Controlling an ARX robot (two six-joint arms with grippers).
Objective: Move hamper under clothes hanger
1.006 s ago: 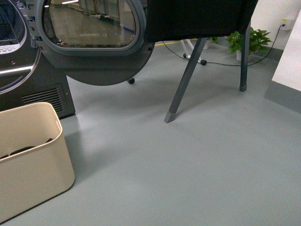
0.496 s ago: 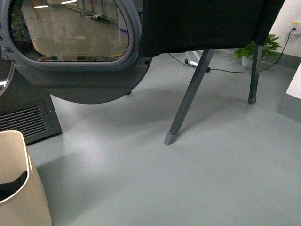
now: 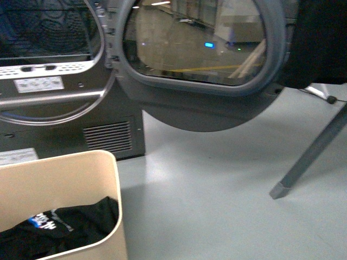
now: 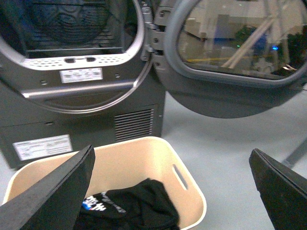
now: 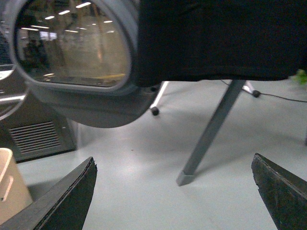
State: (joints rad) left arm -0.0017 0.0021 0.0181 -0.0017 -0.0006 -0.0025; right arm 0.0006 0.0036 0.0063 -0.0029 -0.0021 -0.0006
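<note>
Grey smooth floor fills the room in front of us, and a dark dryer stands on it with its round door swung open. We see the hamper on the floor just in front of the dryer, on our left. Some black clothes lie in its bottom. The clothes hanger stands off to the right, with one slanted grey leg on the floor and a black top part above. The hamper is well apart from that leg, not under the hanger yet.

Our left claw hovers over the hamper with its fingers wide apart, holding nothing. Our right claw is wide apart too, and empty, facing the hanger leg.

We think the hamper is stiff and light, since only a few clothes are inside. Its sides are smooth and may slip. The slot handle in the short side looks like the best place to grab. It should slide on the floor, but a high push might tip it.
</note>
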